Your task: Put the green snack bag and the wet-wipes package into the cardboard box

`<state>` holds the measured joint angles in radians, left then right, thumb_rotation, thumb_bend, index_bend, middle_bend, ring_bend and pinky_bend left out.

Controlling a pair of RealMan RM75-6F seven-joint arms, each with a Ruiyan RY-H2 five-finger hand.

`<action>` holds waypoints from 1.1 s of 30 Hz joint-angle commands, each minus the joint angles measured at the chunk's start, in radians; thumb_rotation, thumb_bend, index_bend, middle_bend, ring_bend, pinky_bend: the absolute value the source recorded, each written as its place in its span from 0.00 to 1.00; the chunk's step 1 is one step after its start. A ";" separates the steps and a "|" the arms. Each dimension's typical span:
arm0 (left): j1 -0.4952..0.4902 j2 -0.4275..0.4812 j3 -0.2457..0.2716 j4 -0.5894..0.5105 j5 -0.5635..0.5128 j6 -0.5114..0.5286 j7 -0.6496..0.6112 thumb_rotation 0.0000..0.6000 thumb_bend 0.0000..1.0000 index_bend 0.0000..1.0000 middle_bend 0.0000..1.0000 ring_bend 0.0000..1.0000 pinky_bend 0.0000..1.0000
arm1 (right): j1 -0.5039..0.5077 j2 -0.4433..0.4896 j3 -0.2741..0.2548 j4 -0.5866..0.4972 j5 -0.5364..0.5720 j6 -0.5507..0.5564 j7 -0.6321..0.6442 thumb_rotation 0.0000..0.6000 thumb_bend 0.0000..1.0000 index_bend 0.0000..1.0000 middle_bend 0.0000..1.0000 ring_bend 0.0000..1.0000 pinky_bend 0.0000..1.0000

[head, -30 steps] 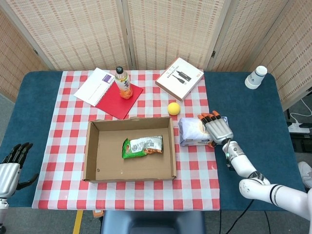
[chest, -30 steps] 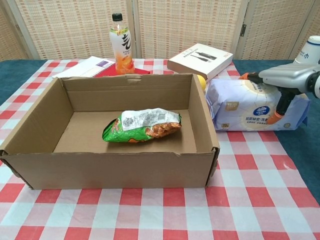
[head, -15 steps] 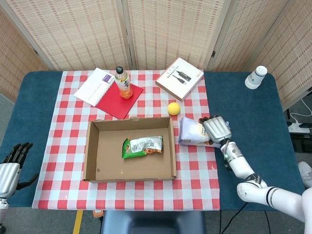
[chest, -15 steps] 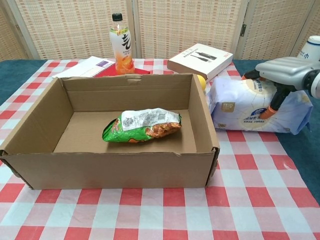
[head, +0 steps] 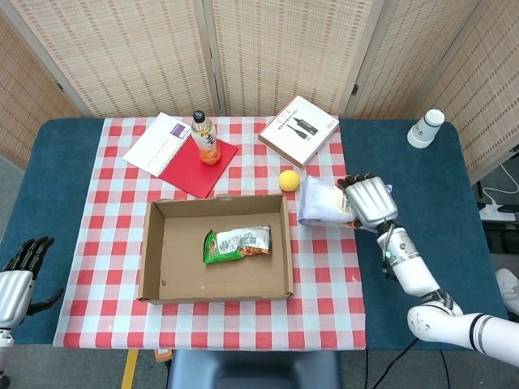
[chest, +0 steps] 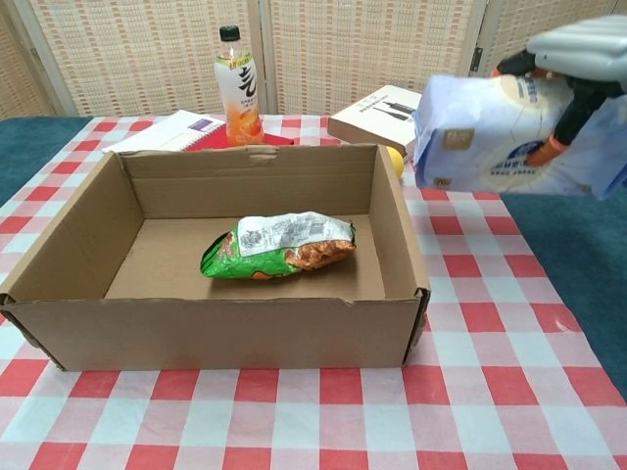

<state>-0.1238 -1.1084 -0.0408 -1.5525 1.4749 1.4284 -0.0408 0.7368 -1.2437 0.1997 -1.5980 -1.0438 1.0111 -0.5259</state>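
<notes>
The green snack bag (head: pixel 236 244) (chest: pixel 277 245) lies inside the open cardboard box (head: pixel 154 256) (chest: pixel 409 257), near its middle. My right hand (head: pixel 371 202) (chest: pixel 578 44) grips the pale blue and white wet-wipes package (head: pixel 323 201) (chest: pixel 500 137) and holds it in the air, just right of the box's right wall. My left hand (head: pixel 20 271) hangs at the lower left off the table, fingers apart and holding nothing.
A yellow ball (head: pixel 289 180) lies just behind the box. An orange drink bottle (head: pixel 206 138) (chest: pixel 236 90), a red folder (head: pixel 201 166), a notebook (head: pixel 156 143) and a white product box sit at the back. A white cup (head: pixel 426 128) stands on the blue cloth, far right.
My right hand closed on the wet-wipes package and lifted it off the checkered cloth. The left hand has not moved.
</notes>
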 commanded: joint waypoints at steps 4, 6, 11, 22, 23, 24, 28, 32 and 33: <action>0.002 0.001 -0.001 -0.002 0.001 0.005 0.001 1.00 0.24 0.07 0.03 0.00 0.22 | 0.052 0.109 0.080 -0.213 0.071 0.079 -0.161 1.00 0.08 0.82 0.46 0.48 0.62; 0.001 0.001 -0.001 -0.002 0.000 0.004 0.000 1.00 0.24 0.07 0.03 0.00 0.22 | 0.075 0.105 0.091 -0.253 0.078 0.087 -0.195 1.00 0.10 0.82 0.47 0.48 0.63; 0.002 0.003 -0.001 -0.002 0.002 0.005 -0.006 1.00 0.24 0.07 0.03 0.00 0.22 | 0.134 0.046 0.109 -0.314 0.076 0.103 -0.244 1.00 0.10 0.83 0.47 0.49 0.64; 0.003 0.008 -0.007 0.009 -0.015 -0.001 -0.024 1.00 0.24 0.07 0.03 0.00 0.22 | 0.267 -0.213 0.101 -0.253 -0.030 0.112 -0.268 1.00 0.10 0.83 0.48 0.49 0.64; 0.003 0.008 -0.008 0.011 -0.016 -0.001 -0.025 1.00 0.24 0.07 0.03 0.00 0.22 | 0.274 -0.230 0.101 -0.246 -0.039 0.111 -0.259 1.00 0.10 0.83 0.48 0.49 0.64; 0.003 0.008 -0.008 0.011 -0.017 -0.001 -0.026 1.00 0.24 0.07 0.03 0.00 0.22 | 0.280 -0.247 0.103 -0.237 -0.046 0.109 -0.249 1.00 0.10 0.83 0.48 0.49 0.64; 0.005 0.014 -0.007 0.007 -0.023 -0.005 -0.030 1.00 0.24 0.07 0.03 0.00 0.22 | 0.301 -0.317 0.094 -0.195 -0.063 0.096 -0.210 1.00 0.10 0.84 0.48 0.51 0.66; 0.008 0.018 -0.009 0.008 -0.024 0.001 -0.038 1.00 0.24 0.07 0.03 0.00 0.22 | 0.310 -0.340 0.073 -0.160 -0.063 0.071 -0.202 1.00 0.09 0.77 0.48 0.48 0.64; 0.009 0.018 -0.009 0.008 -0.024 0.001 -0.040 1.00 0.24 0.07 0.03 0.00 0.22 | 0.310 -0.337 0.068 -0.160 -0.046 0.059 -0.205 1.00 0.06 0.69 0.46 0.43 0.59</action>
<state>-0.1155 -1.0903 -0.0498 -1.5446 1.4510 1.4288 -0.0804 1.0423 -1.5784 0.2769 -1.7620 -1.1040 1.0851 -0.7332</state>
